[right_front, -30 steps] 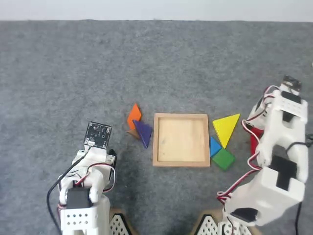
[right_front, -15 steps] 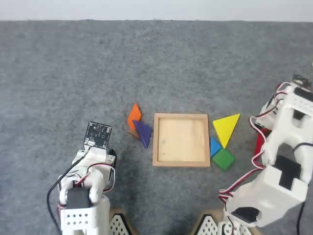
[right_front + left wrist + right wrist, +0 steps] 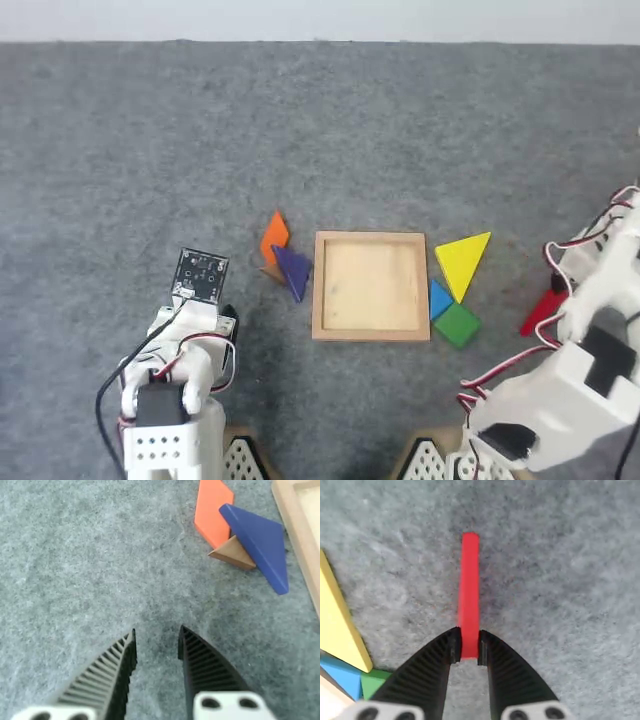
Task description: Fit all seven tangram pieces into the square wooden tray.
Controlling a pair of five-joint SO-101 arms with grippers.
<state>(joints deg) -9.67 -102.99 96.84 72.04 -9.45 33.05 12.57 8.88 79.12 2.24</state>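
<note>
Smooth pale wooden tray (image 3: 370, 237), matt red piece (image 3: 469, 590), fuzzy grey mat (image 3: 150, 130), ribbed black plastic left claw (image 3: 156, 641), right claw (image 3: 468, 649)

Grey felt-like mat (image 3: 150, 130) is being shown spread over nearly the whole table in the high view, w/ a fuzzy, mottled nap, lighter & darker flecks being scattered throughout. A pale whitish strip (image 3: 320, 20) is being shown along the 12 o'clock edge, running straight from the 9 o'clock side to the 3 o'clock side. The mat's far border is being met by it in an even line. Same grey mat is being seen as backdrop in both wrist views, speckled likewise.
</note>
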